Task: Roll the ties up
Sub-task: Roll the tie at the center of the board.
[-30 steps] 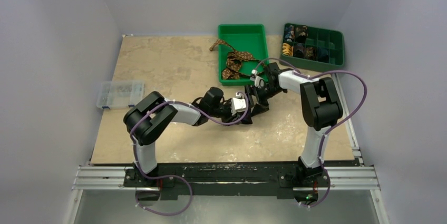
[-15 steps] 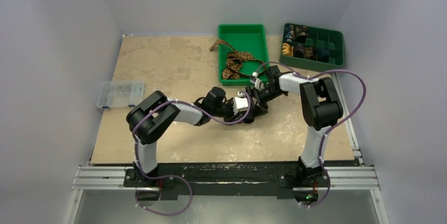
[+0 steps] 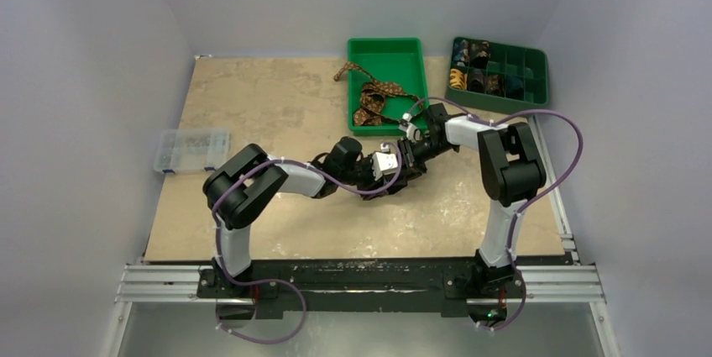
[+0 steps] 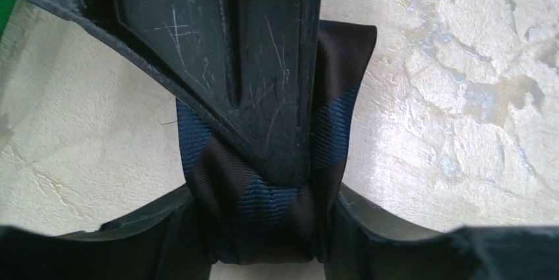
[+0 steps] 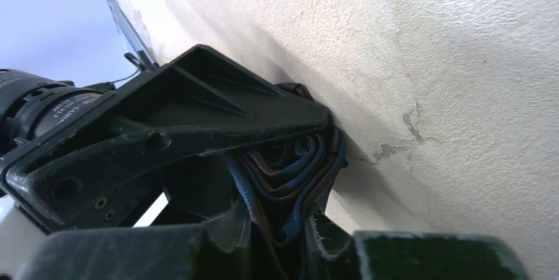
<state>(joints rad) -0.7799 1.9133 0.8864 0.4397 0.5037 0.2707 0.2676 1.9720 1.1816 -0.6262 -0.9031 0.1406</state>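
A rolled tie (image 4: pixel 264 209), dark navy and brown in broad stripes, sits as a coil between my two grippers at the table's middle. My left gripper (image 4: pixel 262 191) has a finger against each side of the coil. My right gripper (image 5: pixel 287 224) is shut on the same tie (image 5: pixel 290 168), pinching its spiral end; one of its fingers (image 4: pixel 264 95) crosses over the roll. From above, the left gripper (image 3: pixel 393 175) and right gripper (image 3: pixel 406 164) meet tip to tip and hide the coil. A brown patterned tie (image 3: pixel 374 97) lies loose in the green bin (image 3: pixel 386 42), one end hanging over its left wall.
A dark green compartment tray (image 3: pixel 531 67) at the back right holds several rolled ties. A clear plastic box (image 3: pixel 191 149) sits at the table's left edge. Purple cables loop off both arms.
The right gripper closed on the roll. The left arm shifted slightly right, its jaws a little wider.
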